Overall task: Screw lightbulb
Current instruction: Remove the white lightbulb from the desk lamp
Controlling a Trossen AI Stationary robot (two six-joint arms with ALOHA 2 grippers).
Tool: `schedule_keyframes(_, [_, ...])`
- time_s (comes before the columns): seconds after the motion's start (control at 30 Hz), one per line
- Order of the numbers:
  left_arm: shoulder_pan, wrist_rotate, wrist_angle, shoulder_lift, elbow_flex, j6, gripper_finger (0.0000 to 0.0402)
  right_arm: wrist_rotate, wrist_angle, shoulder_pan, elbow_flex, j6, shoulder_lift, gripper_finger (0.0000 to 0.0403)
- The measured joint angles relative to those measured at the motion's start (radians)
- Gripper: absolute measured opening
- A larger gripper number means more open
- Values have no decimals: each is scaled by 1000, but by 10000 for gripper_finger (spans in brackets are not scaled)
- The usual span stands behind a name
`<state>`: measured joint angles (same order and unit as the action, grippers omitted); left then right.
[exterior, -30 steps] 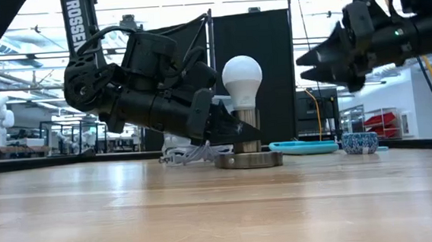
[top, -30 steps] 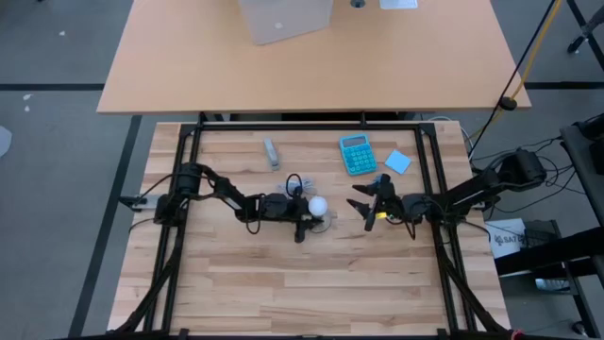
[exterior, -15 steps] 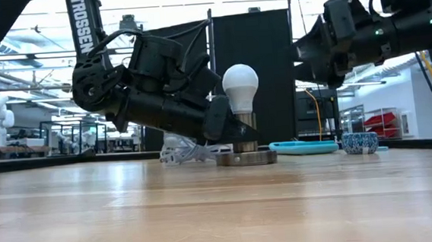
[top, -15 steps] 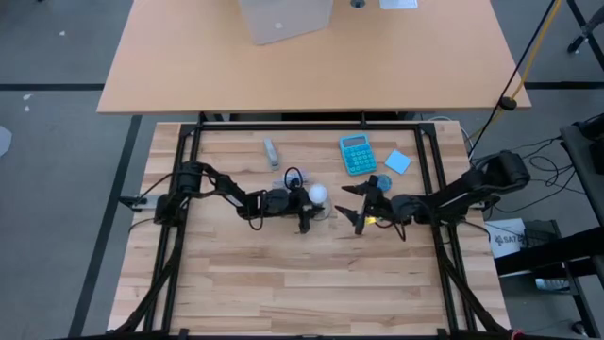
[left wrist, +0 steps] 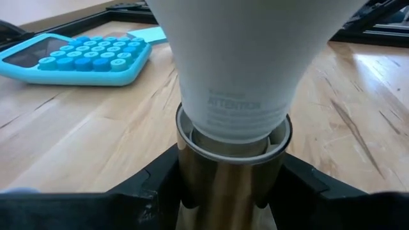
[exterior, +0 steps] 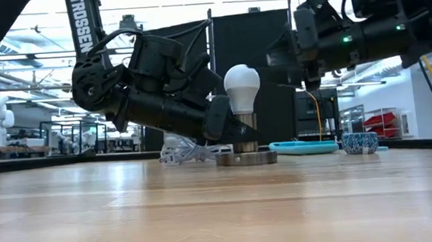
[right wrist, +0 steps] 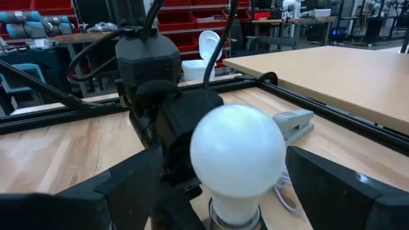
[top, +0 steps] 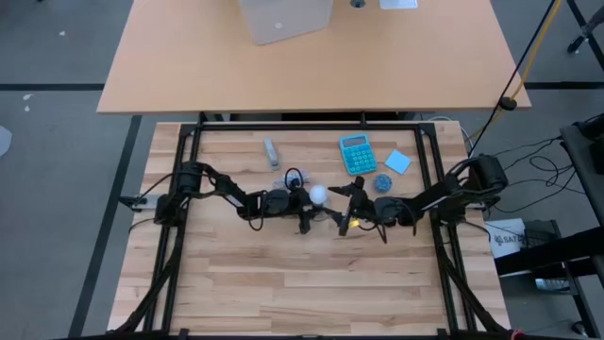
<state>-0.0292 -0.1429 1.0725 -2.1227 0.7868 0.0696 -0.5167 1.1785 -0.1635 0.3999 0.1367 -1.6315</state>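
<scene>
The white lightbulb (top: 321,195) (exterior: 242,85) stands upright with its narrow end in the brass tube (left wrist: 227,185) of a socket. The socket's round metal base (exterior: 247,159) rests on the table. My left gripper (top: 310,212) (left wrist: 230,198) reaches in from the table's left and is shut on the socket tube. My right gripper (top: 342,208) (exterior: 288,55) (right wrist: 220,163) comes level from the right and is open. Its fingers (right wrist: 131,179) point at the bulb's round head (right wrist: 238,153) with their tips just short of it, touching nothing. My left gripper pinches the socket's brass tube (left wrist: 217,191) just below the bulb's neck, one finger (left wrist: 160,185) on each side. The fingers come nearly level from the table's left, slanting slightly down. The socket stands upright with its base on the table.
A white coiled cable (exterior: 191,152) lies behind the socket. On the far side lie a grey stapler (top: 272,152), a blue calculator (top: 357,154), a blue note pad (top: 397,161) and a small blue dish (top: 382,181). A black frame (top: 311,127) runs round the wooden table.
My right gripper has travelled level toward the table's left, from well right of the bulb until its fingertips are just short of the bulb's head. My left gripper has turned slightly on the socket, and the bulb's head has shifted a little toward the far edge.
</scene>
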Motion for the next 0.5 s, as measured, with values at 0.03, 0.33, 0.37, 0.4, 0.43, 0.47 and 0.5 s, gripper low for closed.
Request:
schedule_keyframes(0.03, [0,0,-3,1,0,0,183,-1,-2,0,9,-4,-8,323])
schedule_keyframes(0.33, [0,0,-7,2,0,1,182,-35,-13,26,100,8,-86,322])
schedule_keyframes(0.37, [0,0,-7,2,0,0,182,-35,-13,30,111,7,-93,322])
schedule_keyframes(0.4, [0,0,-7,2,0,0,182,-35,-13,35,120,7,-102,322])
schedule_keyframes(0.43, [0,0,-7,2,0,0,182,-34,-18,41,130,9,-112,322])
schedule_keyframes(0.47, [0,0,-7,2,0,0,182,-33,-27,45,140,12,-122,322])
schedule_keyframes(0.5, [0,0,-8,2,0,1,182,-32,-41,48,151,18,-131,322])
